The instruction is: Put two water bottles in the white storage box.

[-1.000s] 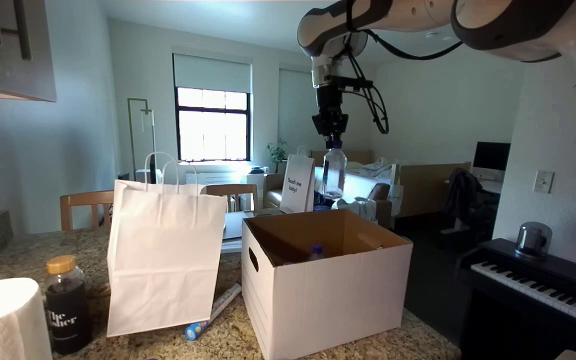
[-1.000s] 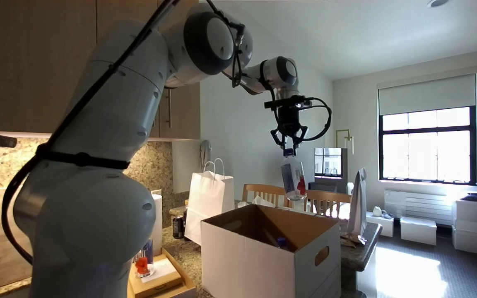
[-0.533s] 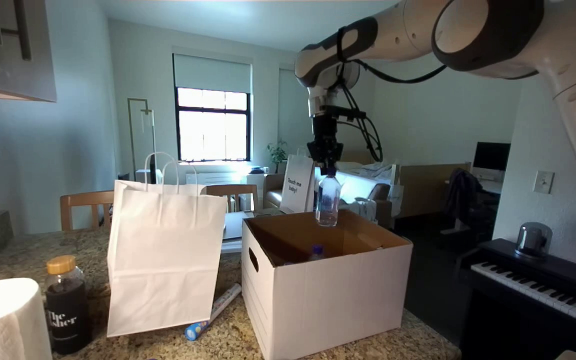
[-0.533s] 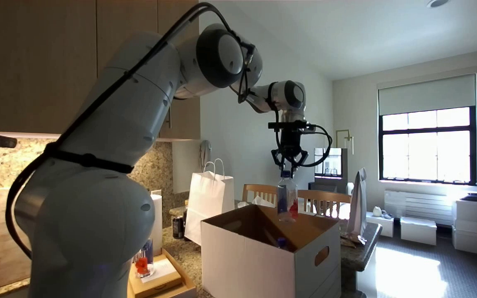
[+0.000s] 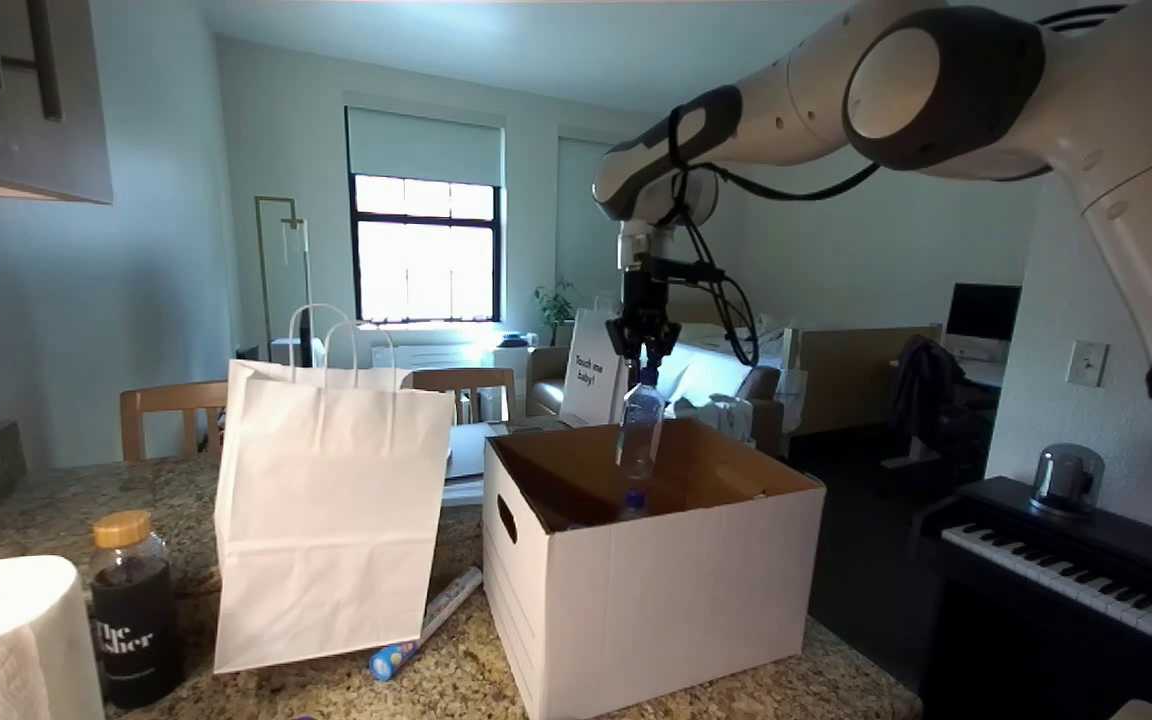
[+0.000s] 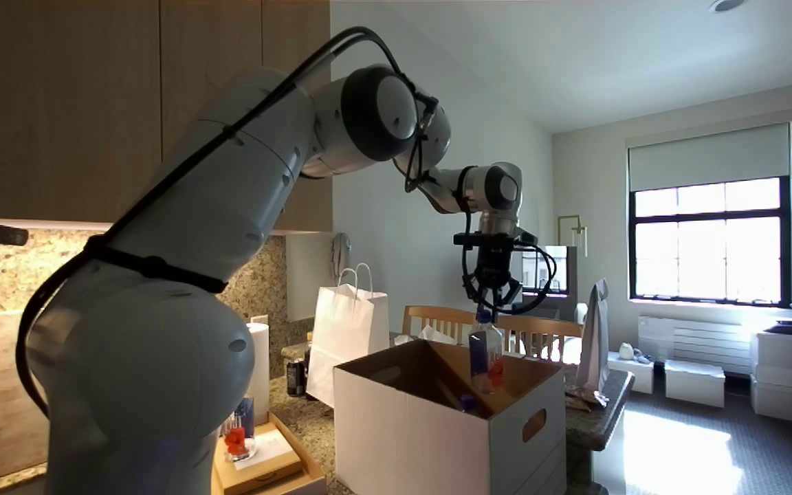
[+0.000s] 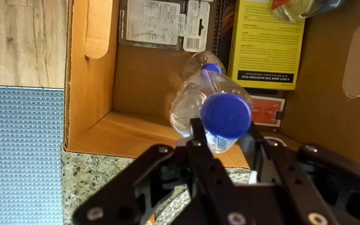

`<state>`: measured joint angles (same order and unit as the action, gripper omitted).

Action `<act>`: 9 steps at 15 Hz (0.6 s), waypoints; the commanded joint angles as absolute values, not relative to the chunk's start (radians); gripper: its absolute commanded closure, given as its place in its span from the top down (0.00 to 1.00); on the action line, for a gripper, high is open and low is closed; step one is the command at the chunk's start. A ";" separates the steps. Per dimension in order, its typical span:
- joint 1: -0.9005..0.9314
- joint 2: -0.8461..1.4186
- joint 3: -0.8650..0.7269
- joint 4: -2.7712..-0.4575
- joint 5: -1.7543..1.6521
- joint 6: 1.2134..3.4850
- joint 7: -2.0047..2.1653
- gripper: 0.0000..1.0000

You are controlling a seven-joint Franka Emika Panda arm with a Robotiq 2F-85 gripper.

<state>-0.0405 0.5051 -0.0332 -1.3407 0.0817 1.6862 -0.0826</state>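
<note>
The white storage box (image 5: pixel 676 590) stands open on the counter in both exterior views (image 6: pixel 410 433). My gripper (image 5: pixel 647 368) is above it, fingers pointing down, shut on the blue cap of a clear water bottle (image 5: pixel 641 435). The held bottle hangs roughly upright, its lower part level with the box opening, as an exterior view shows too (image 6: pixel 484 361). In the wrist view its cap (image 7: pixel 226 116) sits between the fingertips. A second bottle's blue cap (image 7: pixel 211 68) shows inside the box, just beyond the held bottle; it also shows in both exterior views (image 5: pixel 633 500) (image 6: pixel 468 403).
Inside the box are a yellow book (image 7: pixel 266 56), a blister pack (image 7: pixel 153 23), a red card box (image 7: pixel 267 111) and a clear object with red (image 7: pixel 292 9). A white paper bag (image 5: pixel 331 520) stands beside the box. Another bottle (image 6: pixel 238 436) stands in a carton near the arm base.
My gripper has moved down with the held bottle, from above the box rim to where the bottle's lower part is at the opening. The box and the second bottle have not moved.
</note>
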 commanded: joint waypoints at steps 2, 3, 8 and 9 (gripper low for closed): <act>-0.051 0.531 -0.038 -1.336 0.075 1.672 -0.029 0.14; -0.053 0.547 -0.040 -1.331 0.074 1.666 -0.026 0.14; -0.039 0.631 -0.068 -1.315 0.006 1.683 0.026 0.14; -0.042 0.647 -0.070 -1.307 0.000 1.679 0.032 0.14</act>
